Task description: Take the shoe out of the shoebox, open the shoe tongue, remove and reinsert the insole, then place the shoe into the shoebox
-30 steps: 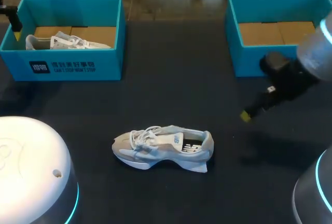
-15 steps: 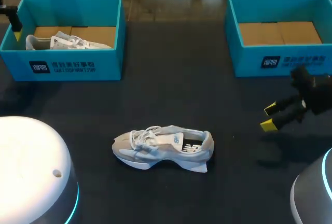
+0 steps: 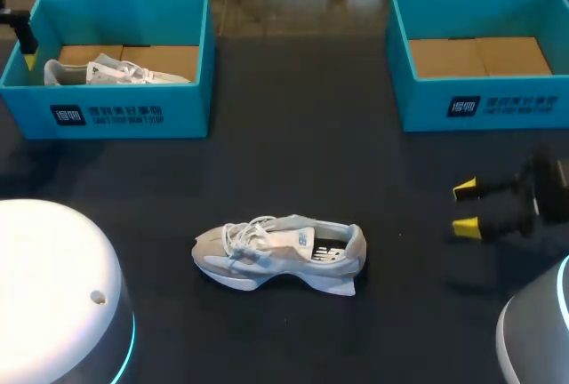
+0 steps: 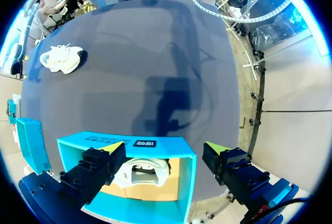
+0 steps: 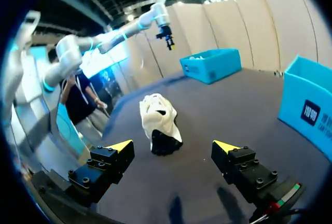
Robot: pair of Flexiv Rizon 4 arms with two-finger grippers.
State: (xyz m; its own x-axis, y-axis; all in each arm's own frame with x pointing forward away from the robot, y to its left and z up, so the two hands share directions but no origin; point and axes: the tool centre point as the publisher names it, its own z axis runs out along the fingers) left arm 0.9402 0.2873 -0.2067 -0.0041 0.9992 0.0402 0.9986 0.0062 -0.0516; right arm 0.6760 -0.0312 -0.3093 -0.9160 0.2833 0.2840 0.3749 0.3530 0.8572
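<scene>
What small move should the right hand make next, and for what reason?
Probably bring the right hand closer to the shoe. The shoe lies on the table with its heel toward that hand. The hand is open, holds nothing and is well apart from the shoe, so it cannot work on the tongue yet.

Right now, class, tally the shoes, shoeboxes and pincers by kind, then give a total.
Shoes: 2
Shoeboxes: 2
Pincers: 2
Total: 6
</scene>
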